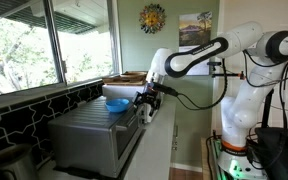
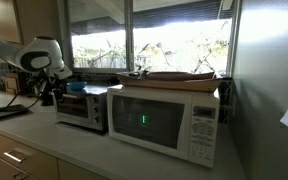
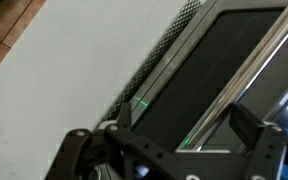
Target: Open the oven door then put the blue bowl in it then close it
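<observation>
The silver-grey oven (image 1: 89, 132) with a ribbed top stands on the counter; it also shows in an exterior view (image 2: 82, 108). The blue bowl (image 1: 116, 104) sits on top of the oven near its front edge. My gripper (image 1: 147, 100) hangs at the oven's top front edge, just beside the bowl. In the wrist view the gripper (image 3: 189, 125) is open, its two fingers spread over the oven door (image 3: 194, 70), dark glass with a silver handle bar (image 3: 249, 60). The door looks shut. Nothing is in the jaws.
A white microwave (image 2: 164, 120) stands next to the oven with a flat wooden tray (image 2: 174, 75) on top. A window and a black tiled wall (image 1: 24, 110) run behind the oven. Pale countertop (image 3: 64, 70) lies in front of the door.
</observation>
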### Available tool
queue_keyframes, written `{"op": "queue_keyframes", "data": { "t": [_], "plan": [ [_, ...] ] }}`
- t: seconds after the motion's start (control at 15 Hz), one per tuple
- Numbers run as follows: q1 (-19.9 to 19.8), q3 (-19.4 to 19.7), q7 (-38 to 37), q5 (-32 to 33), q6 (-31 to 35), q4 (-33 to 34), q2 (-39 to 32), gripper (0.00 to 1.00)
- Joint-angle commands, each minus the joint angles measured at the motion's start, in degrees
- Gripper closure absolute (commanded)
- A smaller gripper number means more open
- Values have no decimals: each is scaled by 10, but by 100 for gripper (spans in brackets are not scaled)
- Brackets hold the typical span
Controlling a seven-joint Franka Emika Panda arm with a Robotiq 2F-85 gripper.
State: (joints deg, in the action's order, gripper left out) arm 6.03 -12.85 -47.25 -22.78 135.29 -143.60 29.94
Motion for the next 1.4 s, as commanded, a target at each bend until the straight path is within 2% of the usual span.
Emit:
{"op": "queue_keyframes", "data": {
  "t": [0.0, 0.8, 1.33],
  "plan": [
    [9, 7, 0, -18, 17, -25, 13, 0],
    [16, 31, 36, -21, -57, -64, 51, 0],
    [17, 33, 55, -34, -67, -151, 114, 0]
  ]
}}
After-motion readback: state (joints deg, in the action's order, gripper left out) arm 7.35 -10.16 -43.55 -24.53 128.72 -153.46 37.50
